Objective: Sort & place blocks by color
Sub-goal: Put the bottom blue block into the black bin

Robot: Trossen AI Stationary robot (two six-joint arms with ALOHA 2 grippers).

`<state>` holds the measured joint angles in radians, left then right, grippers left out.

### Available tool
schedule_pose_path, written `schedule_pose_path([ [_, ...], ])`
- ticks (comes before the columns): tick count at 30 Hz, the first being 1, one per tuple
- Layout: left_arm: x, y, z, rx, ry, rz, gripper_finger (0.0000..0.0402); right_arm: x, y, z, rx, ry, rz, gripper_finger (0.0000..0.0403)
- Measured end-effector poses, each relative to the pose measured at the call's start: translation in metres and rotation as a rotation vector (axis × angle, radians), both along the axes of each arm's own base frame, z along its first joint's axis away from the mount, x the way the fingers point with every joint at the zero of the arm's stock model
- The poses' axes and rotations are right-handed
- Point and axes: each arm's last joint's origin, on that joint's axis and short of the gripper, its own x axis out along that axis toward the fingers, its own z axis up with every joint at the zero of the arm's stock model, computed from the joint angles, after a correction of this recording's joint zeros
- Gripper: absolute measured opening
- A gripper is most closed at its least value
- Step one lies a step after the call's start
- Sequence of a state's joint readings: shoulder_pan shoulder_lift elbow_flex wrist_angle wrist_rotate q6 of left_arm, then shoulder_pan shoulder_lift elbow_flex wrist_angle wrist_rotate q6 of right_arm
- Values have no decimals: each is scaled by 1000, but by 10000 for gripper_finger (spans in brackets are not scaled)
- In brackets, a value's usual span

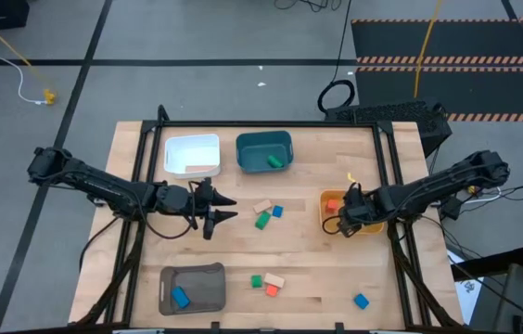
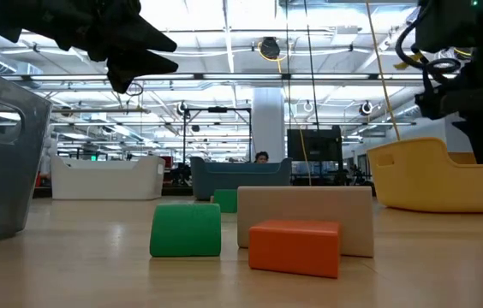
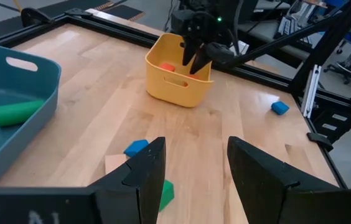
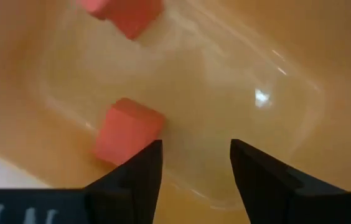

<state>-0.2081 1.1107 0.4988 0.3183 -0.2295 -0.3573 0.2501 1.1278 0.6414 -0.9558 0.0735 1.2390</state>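
Right now, R pincer released, tipped into yellow bin, L pincer released mid-table.

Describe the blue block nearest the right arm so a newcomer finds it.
Start at the yellow bin on the table's right side, where the right gripper hovers. Go toward the table's front edge: the blue block lies alone on bare wood there. The other blue blocks sit beside neighbours or in the grey bin.
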Motion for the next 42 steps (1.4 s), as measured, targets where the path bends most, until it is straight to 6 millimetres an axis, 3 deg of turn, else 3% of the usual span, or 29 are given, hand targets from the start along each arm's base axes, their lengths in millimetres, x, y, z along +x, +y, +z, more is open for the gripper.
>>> schedule_pose_path([
  [4,0,0,0,-11,0,4,175,0,0,1,3,-15,-9,150],
  [8,0,0,0,-17,0,6,175,4,1,1,11,-56,17,95],
  [13,0,0,0,-22,-1,7,175,18,4,4,36,-199,78,57],
  [20,0,0,0,-29,-1,9,175,45,11,17,76,-514,156,87],
  [28,0,0,0,-32,-1,10,175,68,17,49,99,-932,221,134],
  [34,0,0,0,-32,-1,10,175,72,17,63,28,-1071,281,149],
  [42,0,0,0,-41,2,13,175,81,20,66,50,-1162,277,164],
])
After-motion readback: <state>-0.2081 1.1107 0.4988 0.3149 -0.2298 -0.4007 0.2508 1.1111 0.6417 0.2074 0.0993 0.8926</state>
